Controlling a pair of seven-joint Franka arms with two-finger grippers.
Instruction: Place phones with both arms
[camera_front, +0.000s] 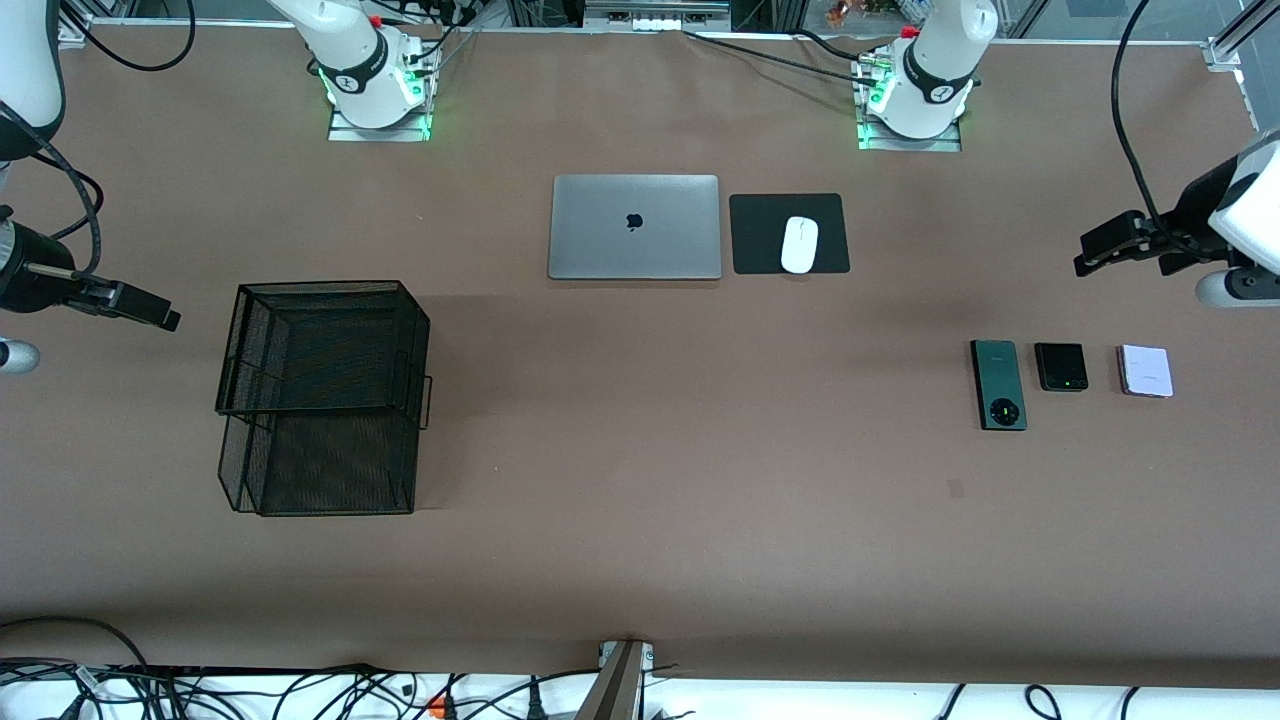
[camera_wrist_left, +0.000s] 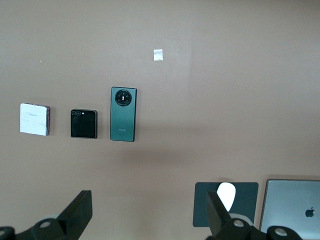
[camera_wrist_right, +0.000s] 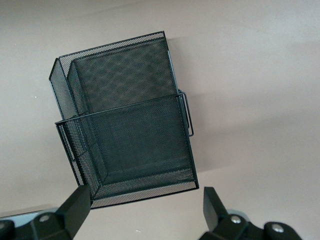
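Observation:
Three phones lie flat in a row toward the left arm's end of the table: a long dark-green one (camera_front: 998, 384) (camera_wrist_left: 123, 114) with a round camera ring, a squarish black one (camera_front: 1061, 367) (camera_wrist_left: 83, 123), and a pale-lilac one (camera_front: 1145, 371) (camera_wrist_left: 34, 119). My left gripper (camera_front: 1090, 255) (camera_wrist_left: 148, 202) hangs open over bare table at that end, apart from the phones, with nothing between its fingers. My right gripper (camera_front: 160, 315) (camera_wrist_right: 145, 197) is open and empty over the table at the right arm's end, beside a black mesh basket (camera_front: 320, 286) (camera_wrist_right: 120, 112).
A shut grey laptop (camera_front: 634, 227) (camera_wrist_left: 292, 210) lies midway between the two arm bases. Beside it a white mouse (camera_front: 799, 244) (camera_wrist_left: 226, 192) rests on a black pad (camera_front: 760, 235). The mesh basket has two stacked tiers. A small pale mark (camera_wrist_left: 158, 55) shows on the tabletop.

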